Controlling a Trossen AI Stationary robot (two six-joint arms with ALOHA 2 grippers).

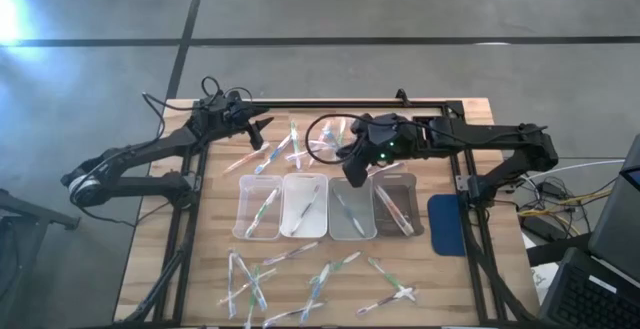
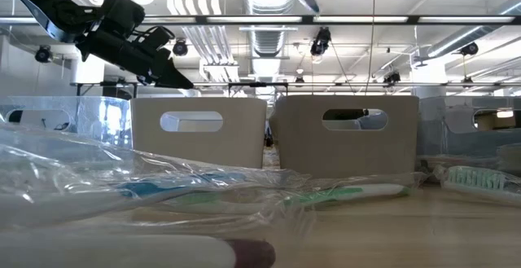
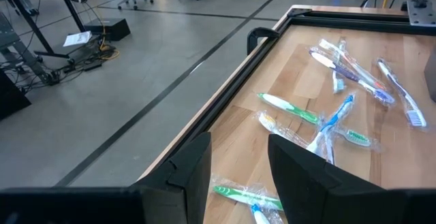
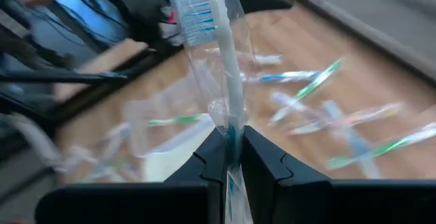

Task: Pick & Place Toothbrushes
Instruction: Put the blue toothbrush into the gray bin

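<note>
The left gripper [image 1: 262,127] was held parted and empty over the far-left side of the row of clear trays [image 1: 325,207]. Loose toothbrushes [image 1: 285,154] were scattered beyond and before that row. The right gripper [image 4: 231,157] was clamped on a wrapped blue-bristled toothbrush [image 4: 216,60] above the trays.

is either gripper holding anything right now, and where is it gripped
The right gripper pinches a wrapped blue toothbrush by its handle end. The left gripper is open and empty.
</note>
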